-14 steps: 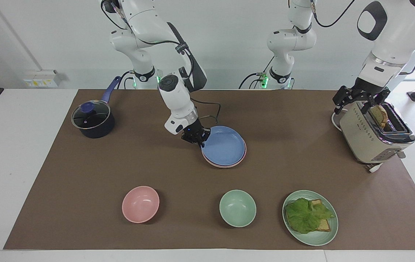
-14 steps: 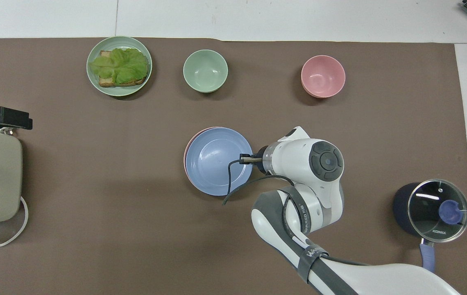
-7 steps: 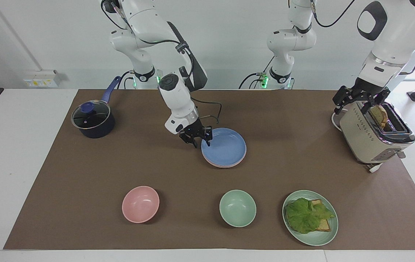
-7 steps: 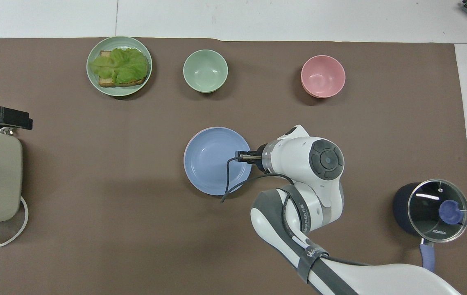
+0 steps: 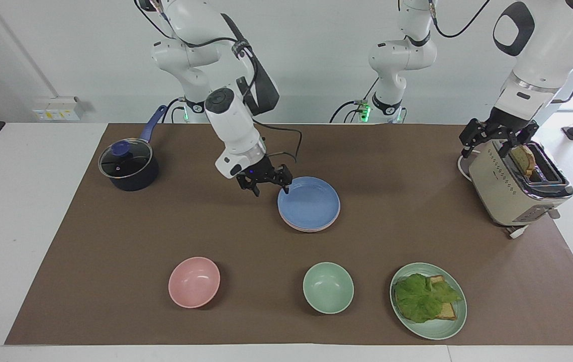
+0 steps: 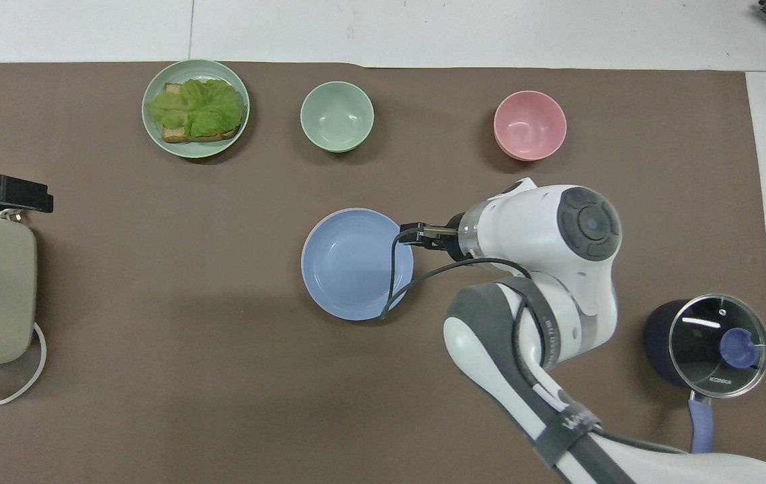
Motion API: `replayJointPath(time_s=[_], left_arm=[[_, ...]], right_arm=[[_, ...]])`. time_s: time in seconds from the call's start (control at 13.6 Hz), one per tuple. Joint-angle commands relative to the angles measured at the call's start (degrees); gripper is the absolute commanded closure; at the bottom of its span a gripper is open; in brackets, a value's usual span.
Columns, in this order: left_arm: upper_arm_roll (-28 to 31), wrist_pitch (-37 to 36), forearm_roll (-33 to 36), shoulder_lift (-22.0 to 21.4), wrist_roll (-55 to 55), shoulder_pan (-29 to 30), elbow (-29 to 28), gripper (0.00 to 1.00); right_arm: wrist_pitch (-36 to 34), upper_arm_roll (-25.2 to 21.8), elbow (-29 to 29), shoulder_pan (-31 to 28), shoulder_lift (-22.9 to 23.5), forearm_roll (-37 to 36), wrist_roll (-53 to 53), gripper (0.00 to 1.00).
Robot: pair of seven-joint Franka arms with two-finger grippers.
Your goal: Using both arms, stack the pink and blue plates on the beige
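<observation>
Blue plate (image 5: pixel 309 202) topped the stack at mid-table as the right gripper (image 5: pixel 265 182) let go.

Nearest the robots, the right gripper had spread its fingers and lifted clear above the plate's rim within the last second; the plate, tilted before, lay flat on the pink plate (image 5: pixel 310 227). No beige plate showed beneath. Over the toaster (image 5: pixel 515 188), the left gripper (image 5: pixel 497 136) waited, jaws spread. Stacking looked all but complete.

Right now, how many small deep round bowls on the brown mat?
2. The pale pink matte bowl sits toward the right arm's end; the pale green matte bowl sits beside the green plate of lettuce and toast. Both lie farther from the robots than the plate stack. None looks hidden.
</observation>
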Motion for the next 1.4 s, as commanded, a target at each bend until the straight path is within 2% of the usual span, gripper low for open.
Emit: replayJointPath(time_s=[0.0, 0.37, 0.52, 0.66, 0.96, 1.18, 1.33], left_arm=[[-0.2, -0.9, 0.9, -0.3, -0.5, 0.2, -0.1, 0.00], [-0.2, -0.9, 0.9, -0.3, -0.5, 0.2, -0.1, 0.00], [-0.2, -0.9, 0.9, -0.3, -0.5, 0.2, -0.1, 0.00], [-0.2, -0.9, 0.9, -0.3, -0.5, 0.2, -0.1, 0.00], [-0.2, -0.9, 0.9, -0.3, -0.5, 0.2, -0.1, 0.00], [-0.2, -0.9, 0.9, -0.3, -0.5, 0.2, -0.1, 0.00], [-0.2, -0.9, 0.9, -0.3, -0.5, 0.2, -0.1, 0.00]], right_arm=[[-6.2, 0.5, -0.8, -6.4, -5.5, -5.7, 0.9, 0.00], [-13.5, 0.5, -0.6, -15.0, -13.1, -8.7, -0.3, 0.00], [-19.5, 0.4, 1.4, -17.1, -15.5, -10.1, -1.1, 0.00], [-28.0, 0.5, 7.8, -18.8, -14.8, -12.5, -3.7, 0.00], [-38.1, 0.4, 17.1, -20.3, -11.7, -15.3, -7.3, 0.00], [-46.8, 0.4, 26.5, -20.7, -6.1, -15.9, -7.3, 0.00], [-47.9, 0.7, 28.7, -20.6, -4.9, -17.9, -7.4, 0.00]])
